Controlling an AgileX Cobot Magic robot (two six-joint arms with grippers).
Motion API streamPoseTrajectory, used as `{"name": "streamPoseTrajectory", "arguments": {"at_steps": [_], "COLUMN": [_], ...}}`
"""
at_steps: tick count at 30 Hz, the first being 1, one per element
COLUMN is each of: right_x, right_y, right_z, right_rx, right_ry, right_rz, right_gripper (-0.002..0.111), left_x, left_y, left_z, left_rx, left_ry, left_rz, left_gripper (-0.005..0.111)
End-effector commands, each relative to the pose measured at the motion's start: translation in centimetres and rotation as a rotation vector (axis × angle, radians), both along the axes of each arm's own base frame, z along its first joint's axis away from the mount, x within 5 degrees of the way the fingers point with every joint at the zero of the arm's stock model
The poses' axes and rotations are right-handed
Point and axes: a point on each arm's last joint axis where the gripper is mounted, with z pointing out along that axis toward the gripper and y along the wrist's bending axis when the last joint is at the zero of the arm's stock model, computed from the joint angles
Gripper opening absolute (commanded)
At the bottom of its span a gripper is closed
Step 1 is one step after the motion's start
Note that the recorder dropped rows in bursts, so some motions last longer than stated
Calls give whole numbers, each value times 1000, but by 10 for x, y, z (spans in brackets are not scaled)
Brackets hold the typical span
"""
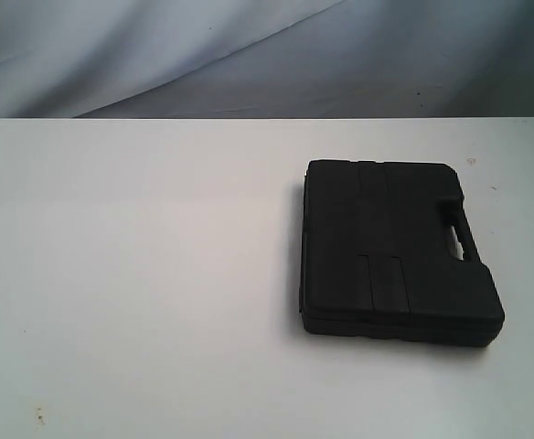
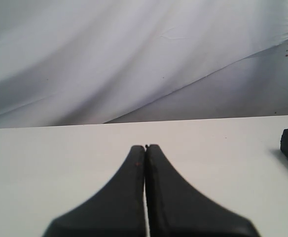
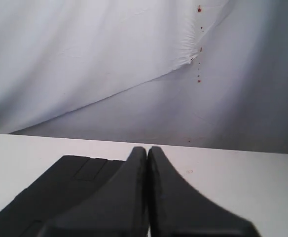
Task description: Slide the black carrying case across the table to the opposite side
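Case: the black carrying case (image 1: pixel 400 251) lies flat on the table (image 1: pixel 139 274), right of the middle in the exterior view, with its moulded handle (image 1: pixel 457 236) cut into the edge that faces the right side.
Left pincer: the left gripper (image 2: pixel 145 146) is clenched on nothing, fingers pressed together over bare tabletop. The case shows only as a dark corner at the margin of its view, well apart.
Right pincer: the right gripper (image 3: pixel 147 148) is likewise clenched and empty. The case lies close in front of it, partly hidden behind the fingers; whether they touch it I cannot tell.
Arms: neither one appears in the exterior view.
Build: it looks like a rigid moulded plastic shell with shallow ribs, so it probably will not flex or dent under a push.
Weight: unknown, since the contents are hidden. A loaded case would resist more.
Friction: the tabletop is smooth and white, so the flat underside should glide rather than catch.
Contact point: no grasp seems needed. A closed fingertip set low against the middle of the handle-side edge should drive it leftward.
Risk: an off-centre push would likely spin the case — a high one might tip the edge up.
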Motion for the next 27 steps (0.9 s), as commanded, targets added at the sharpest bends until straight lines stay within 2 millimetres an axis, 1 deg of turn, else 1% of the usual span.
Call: {"name": "streamPoseTrajectory", "arguments": {"at_steps": [1,4,10,27], "right_x": [0,0,0,0], "right_y": [0,0,0,0], "right_z": [0,0,-4,-4], "right_rx": [-52,5,-31,-28], "right_ry": [-22,-8,25,32], "right_rz": [-4,-4,-4,-4], "right_gripper": [0,0,0,0], "left_x": [0,0,0,0], "left_y": [0,0,0,0], "left_z": [-1,-1,-1,-1], "left_rx": [-1,-1,-1,-1], "left_ry": [3,3,3,3], "left_rz": [3,3,3,3], "left_gripper": [0,0,0,0]}}
